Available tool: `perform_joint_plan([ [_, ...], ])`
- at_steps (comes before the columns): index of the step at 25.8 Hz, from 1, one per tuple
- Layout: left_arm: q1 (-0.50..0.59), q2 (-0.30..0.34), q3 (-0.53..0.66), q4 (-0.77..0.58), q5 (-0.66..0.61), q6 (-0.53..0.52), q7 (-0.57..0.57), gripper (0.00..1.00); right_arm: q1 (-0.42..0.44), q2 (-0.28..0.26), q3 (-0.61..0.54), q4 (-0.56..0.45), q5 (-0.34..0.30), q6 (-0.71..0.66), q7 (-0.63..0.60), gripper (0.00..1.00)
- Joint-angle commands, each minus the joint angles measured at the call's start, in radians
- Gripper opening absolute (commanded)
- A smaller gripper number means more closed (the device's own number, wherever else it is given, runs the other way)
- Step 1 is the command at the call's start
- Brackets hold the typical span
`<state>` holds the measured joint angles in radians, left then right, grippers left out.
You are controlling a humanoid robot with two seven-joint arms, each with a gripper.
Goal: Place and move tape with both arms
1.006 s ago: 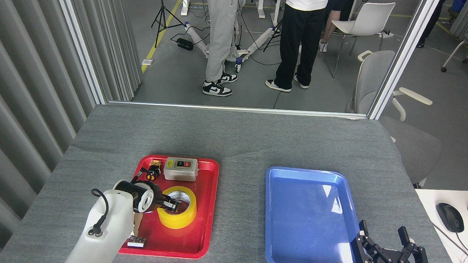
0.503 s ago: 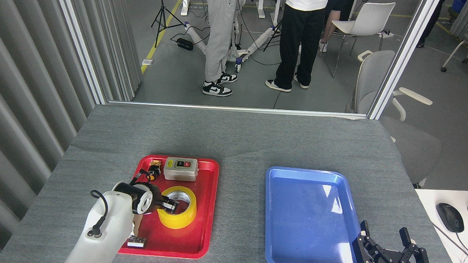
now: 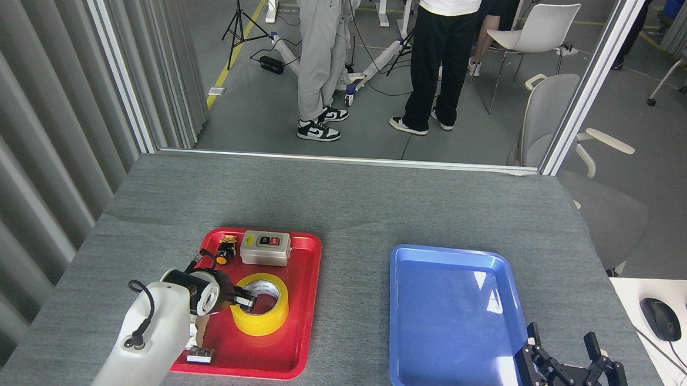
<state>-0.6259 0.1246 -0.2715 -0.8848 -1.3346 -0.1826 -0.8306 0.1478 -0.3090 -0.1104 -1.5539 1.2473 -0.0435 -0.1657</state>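
The tape [image 3: 267, 324], a wide yellow roll with a white core, lies flat in the red tray [image 3: 309, 309] on the left of the table. My left gripper [image 3: 248, 300] reaches in from the left at the roll's near-left rim, and one dark finger [image 3: 254, 299] pokes over the rim into the core hole. The wrist hides the rest of the fingers, so the grip does not show. My right gripper [image 3: 572, 364] hovers at the near right corner of the blue tray [image 3: 454, 316], its fingers spread with nothing between them.
The red tray also holds a grey switch box [image 3: 266, 248], a small yellow-and-black push button [image 3: 222, 255] and a small dark part [image 3: 200, 356] at its near left. Nothing lies in the blue tray. A mouse [image 3: 660, 318] sits on a white desk at the right. People stand beyond the table.
My left arm has drifted slightly to the left and toward me. The tape has stayed where it was in the red tray. The right gripper has barely moved.
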Motion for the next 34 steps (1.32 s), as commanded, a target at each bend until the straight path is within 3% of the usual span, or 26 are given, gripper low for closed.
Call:
perform_joint_plan([
  [1,0.000,0.003,0.002,0.000,0.000,-0.009,0.001,0.36,-0.001,0.001,0.002,0.000,0.001,-0.001,0.000,1.00],
  [14,0.003,0.004,0.011,-0.019,0.014,-0.014,0.024,0.27,0.001,0.008,0.002,0.002,0.001,-0.001,0.000,1.00],
  [18,0.009,0.004,0.017,-0.026,0.014,-0.052,0.048,0.11,0.001,0.007,0.002,0.002,0.000,-0.001,0.000,1.00],
  [24,0.026,0.004,0.041,-0.036,0.020,-0.120,0.048,0.10,0.003,0.002,0.005,0.000,0.000,-0.001,0.000,1.00],
  [27,0.038,0.012,0.058,-0.056,0.087,-0.166,0.042,0.01,0.007,-0.004,0.008,0.000,-0.009,-0.002,0.000,1.00],
  [34,0.087,0.038,0.166,-0.109,0.422,-0.302,0.036,0.00,0.007,-0.010,0.031,0.000,-0.057,-0.002,0.000,1.00],
])
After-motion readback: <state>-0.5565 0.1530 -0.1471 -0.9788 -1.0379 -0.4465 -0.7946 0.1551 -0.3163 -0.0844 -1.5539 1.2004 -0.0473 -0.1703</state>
